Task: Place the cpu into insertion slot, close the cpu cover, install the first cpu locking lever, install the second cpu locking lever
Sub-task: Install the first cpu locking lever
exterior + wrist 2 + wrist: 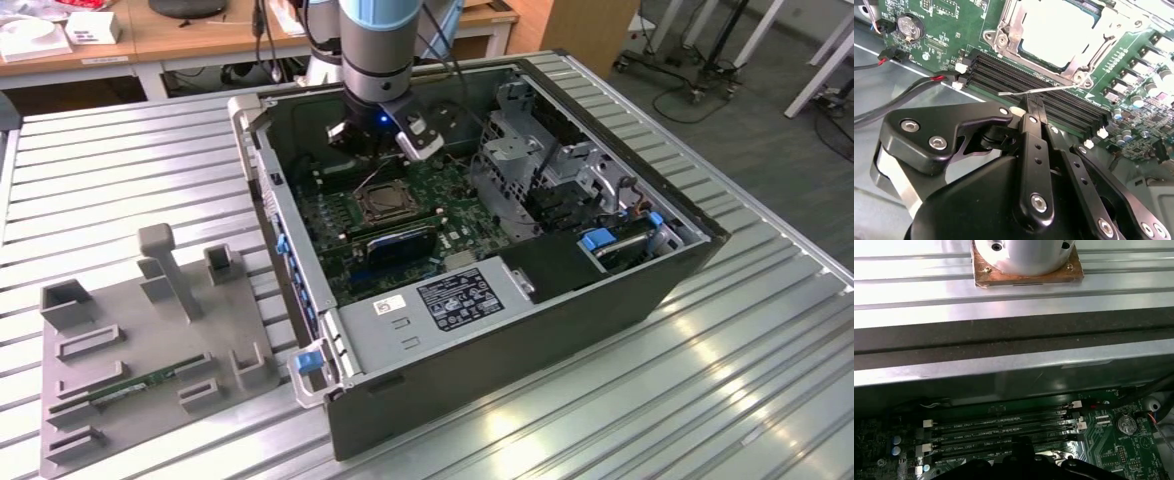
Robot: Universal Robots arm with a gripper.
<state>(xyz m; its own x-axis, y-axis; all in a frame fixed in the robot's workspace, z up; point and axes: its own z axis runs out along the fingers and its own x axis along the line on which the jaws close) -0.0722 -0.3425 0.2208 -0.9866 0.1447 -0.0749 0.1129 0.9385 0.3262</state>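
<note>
Reaching down into the open computer case on the slatted metal surface, the arm in the exterior view carries the pincer low over the motherboard. It hangs just beside the insertion slot, on the side away from the labelled power supply box.

In the second wrist view the cpu lies flat in the slot, its pale face showing through the cutout of the cpu cover. The cover lies down over it, so I judge the first two steps done. The fingertips are pressed together, and a thin wire locking lever crosses right at their end, above the black memory slots. I cannot tell whether the rod is caught between them or only touched. The lever stands free of the frame rather than tucked under a catch, so the lever work looks unfinished. Which of the two levers this is, I cannot say.

In the first wrist view the dark pincer body sits over the memory slots, with a coin battery to one side and the case wall beyond.
</note>
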